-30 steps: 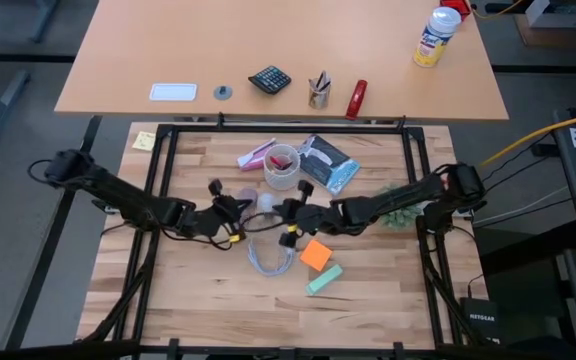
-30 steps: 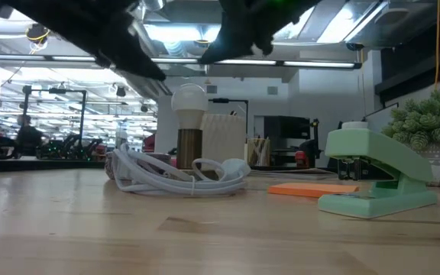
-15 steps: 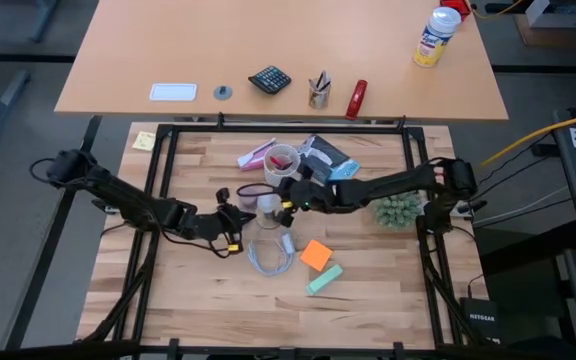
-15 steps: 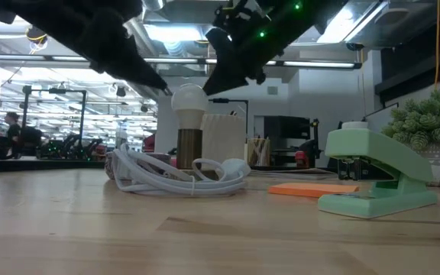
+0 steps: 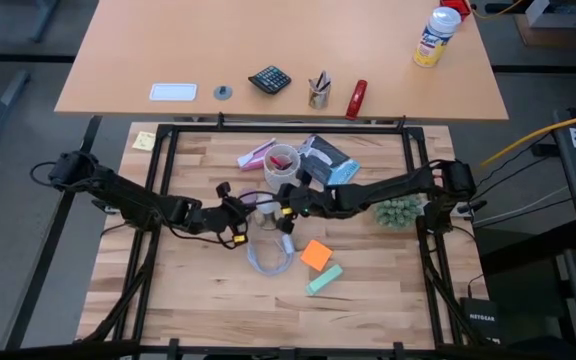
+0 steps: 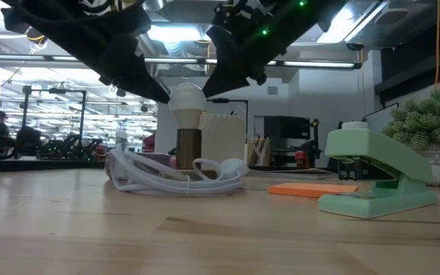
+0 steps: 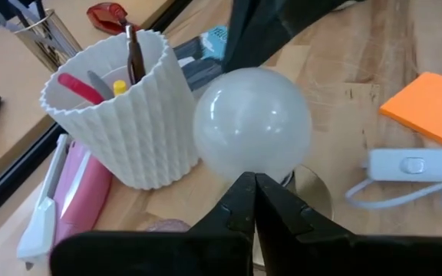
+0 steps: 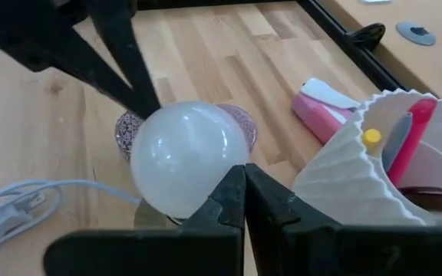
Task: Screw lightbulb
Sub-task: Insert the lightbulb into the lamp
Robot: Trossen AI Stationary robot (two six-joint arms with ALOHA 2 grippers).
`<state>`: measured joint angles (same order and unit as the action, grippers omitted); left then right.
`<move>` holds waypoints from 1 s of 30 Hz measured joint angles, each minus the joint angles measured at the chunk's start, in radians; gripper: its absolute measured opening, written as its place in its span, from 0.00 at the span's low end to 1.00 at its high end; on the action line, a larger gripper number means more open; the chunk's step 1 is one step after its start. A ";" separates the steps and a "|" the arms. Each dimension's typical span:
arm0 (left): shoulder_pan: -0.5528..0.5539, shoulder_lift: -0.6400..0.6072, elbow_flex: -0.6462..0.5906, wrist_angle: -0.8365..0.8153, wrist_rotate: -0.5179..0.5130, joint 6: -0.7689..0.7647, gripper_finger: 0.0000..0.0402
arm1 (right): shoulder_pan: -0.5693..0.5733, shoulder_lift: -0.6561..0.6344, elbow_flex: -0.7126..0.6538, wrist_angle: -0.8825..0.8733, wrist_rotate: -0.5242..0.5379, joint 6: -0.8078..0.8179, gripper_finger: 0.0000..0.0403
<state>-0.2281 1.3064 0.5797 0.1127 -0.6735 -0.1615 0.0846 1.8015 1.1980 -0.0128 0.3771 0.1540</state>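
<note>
Two dark robot arms close in on the small frosted-white rounded lightbulb (image 6: 188,100), standing upright on its brass-coloured socket (image 6: 189,150) beside the ribbed white cup (image 7: 121,115) on the wooden desk (image 5: 188,290). The left end effector (image 7: 252,201) and right end effector (image 8: 242,192), both clenched and empty, flank the bulb, seemingly lining up to turn it. A second earlier, both sat farther from the bulb.

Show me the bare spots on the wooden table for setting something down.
Free: the near left table, and the near right past the green stapler. Crowded: the middle, where both shut tools flank the lightbulb, with the white cord and orange sticky pad.
</note>
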 joint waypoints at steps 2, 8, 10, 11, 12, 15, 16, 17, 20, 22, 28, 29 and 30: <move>0.006 0.000 0.000 0.000 -0.001 -0.011 0.00 | 0.010 -0.001 0.000 -0.001 0.003 0.014 0.02; 0.010 0.000 -0.002 -0.003 -0.038 -0.024 0.00 | 0.024 -0.002 0.000 -0.006 -0.027 0.054 0.02; 0.016 0.000 -0.002 0.007 -0.048 -0.027 0.00 | 0.032 -0.002 0.000 0.009 -0.060 0.055 0.02; 0.019 0.001 -0.001 0.021 -0.046 -0.035 0.00 | 0.039 -0.001 0.000 0.017 -0.073 0.055 0.02; 0.025 0.001 0.002 0.025 -0.042 -0.043 0.00 | 0.046 0.000 0.000 0.015 -0.083 0.055 0.02; 0.042 0.001 0.001 0.029 -0.036 -0.056 0.00 | 0.061 0.000 0.000 0.023 -0.082 0.052 0.02; 0.045 0.001 0.001 0.035 -0.037 -0.053 0.00 | 0.067 0.000 0.000 0.021 -0.067 0.052 0.02; 0.045 0.001 0.001 0.043 -0.039 -0.043 0.00 | 0.075 0.000 0.000 0.017 -0.048 0.051 0.02; 0.047 0.000 0.001 0.054 -0.045 -0.026 0.00 | 0.089 0.000 0.000 0.009 0.000 0.051 0.02; 0.046 -0.002 0.001 0.071 -0.049 -0.004 0.00 | 0.091 0.000 0.000 0.007 0.025 0.049 0.02; 0.035 -0.065 0.001 0.052 -0.056 0.032 0.00 | 0.093 0.000 0.000 0.003 0.097 0.026 0.02; 0.029 -0.083 0.001 0.039 -0.056 0.032 0.00 | 0.093 0.000 0.000 0.003 0.108 0.021 0.02; 0.021 -0.102 0.001 0.025 -0.056 0.032 0.00 | 0.093 -0.002 0.000 0.000 0.119 0.017 0.02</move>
<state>-0.2070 1.2045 0.5808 0.1372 -0.7296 -0.1291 0.1772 1.7991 1.1980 -0.0126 0.4963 0.1712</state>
